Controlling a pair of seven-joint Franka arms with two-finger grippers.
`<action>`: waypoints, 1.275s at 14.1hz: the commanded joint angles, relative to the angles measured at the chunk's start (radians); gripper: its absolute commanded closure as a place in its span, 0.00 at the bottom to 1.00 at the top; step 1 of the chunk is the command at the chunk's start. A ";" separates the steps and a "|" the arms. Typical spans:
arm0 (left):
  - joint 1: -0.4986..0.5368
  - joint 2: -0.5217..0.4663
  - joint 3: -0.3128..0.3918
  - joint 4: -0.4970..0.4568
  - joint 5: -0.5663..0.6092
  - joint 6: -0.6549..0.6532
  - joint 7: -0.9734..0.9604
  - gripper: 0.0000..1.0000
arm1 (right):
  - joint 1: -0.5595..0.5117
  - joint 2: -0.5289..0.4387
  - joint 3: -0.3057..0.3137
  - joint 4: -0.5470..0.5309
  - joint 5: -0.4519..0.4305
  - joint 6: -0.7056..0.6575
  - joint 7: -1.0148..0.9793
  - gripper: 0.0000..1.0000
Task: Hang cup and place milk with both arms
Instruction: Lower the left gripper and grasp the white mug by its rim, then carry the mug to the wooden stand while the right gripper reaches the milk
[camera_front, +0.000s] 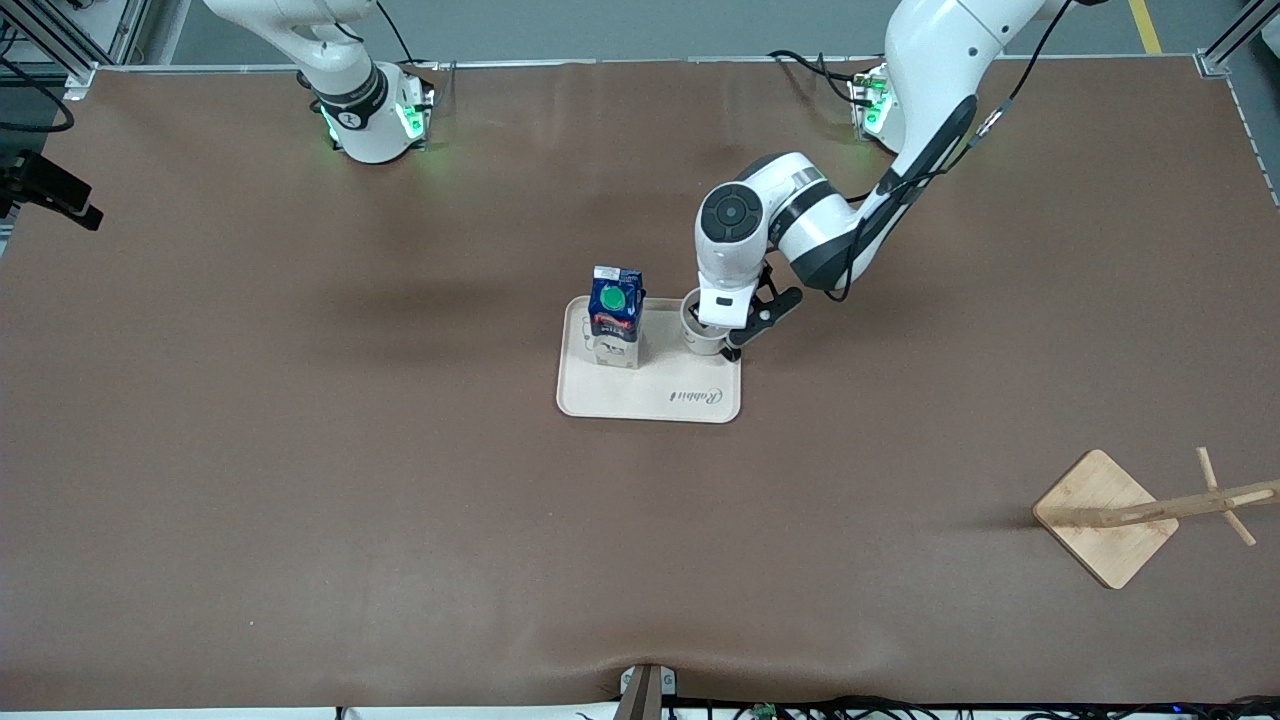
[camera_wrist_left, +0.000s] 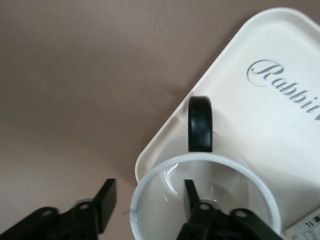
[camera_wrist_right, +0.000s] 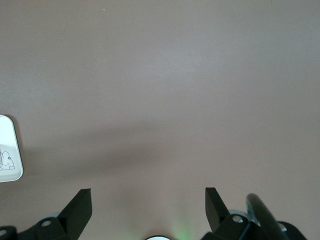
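Early stage: nothing hung or placed yet. The cup (camera_front: 702, 328) and the milk carton (camera_front: 615, 316) both stand on the cream tray (camera_front: 650, 400) mid-counter, the cup at the tray's corner toward the left arm's end. The left gripper (camera_wrist_left: 150, 202) straddles the cup's wall, one finger inside the rim, one outside, not yet clamped. The wooden rack (camera_front: 1150, 510) stands well apart. The right gripper (camera_wrist_right: 148, 207) waits over bare counter, fingers spread wide. Cup: white, upright, black loop handle.
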 joint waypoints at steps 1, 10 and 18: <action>-0.003 0.000 -0.004 0.002 0.024 0.007 -0.031 0.65 | -0.007 0.013 0.005 0.029 -0.001 -0.015 0.002 0.00; -0.003 -0.004 -0.004 0.035 0.027 0.007 -0.017 1.00 | 0.058 0.042 0.011 0.030 -0.001 -0.013 -0.007 0.00; 0.060 -0.147 0.003 0.208 0.025 -0.148 0.122 1.00 | 0.089 0.169 0.009 0.036 0.000 -0.058 -0.006 0.00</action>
